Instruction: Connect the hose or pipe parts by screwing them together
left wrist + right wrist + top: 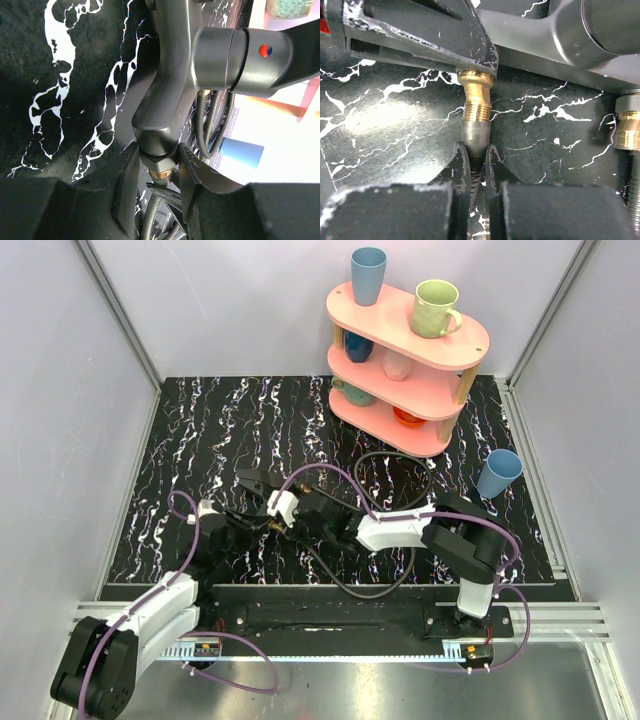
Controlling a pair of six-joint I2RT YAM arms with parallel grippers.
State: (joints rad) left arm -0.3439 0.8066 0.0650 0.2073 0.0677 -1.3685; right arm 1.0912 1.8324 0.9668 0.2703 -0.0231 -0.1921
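The right gripper pinches the hose just behind its brass fitting, aligning it ahead with the black tap body, which the left gripper clamps steady.

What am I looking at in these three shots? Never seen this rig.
Two small robot arms are bolted at the near edge of a table with a black marbled mat. The overhead view is a fixed camera above and behind them; the other two are cameras on each wrist, looking along that arm's own fingers. The left tool grips the lower end of a grey faucet body, just above its brass thread. The right tool is shut on a hose end, whose metal collar sits against a brass fitting on the faucet. A black hose loops on the mat. At the back stands a pink shelf of cups, with a blue cup beside it.
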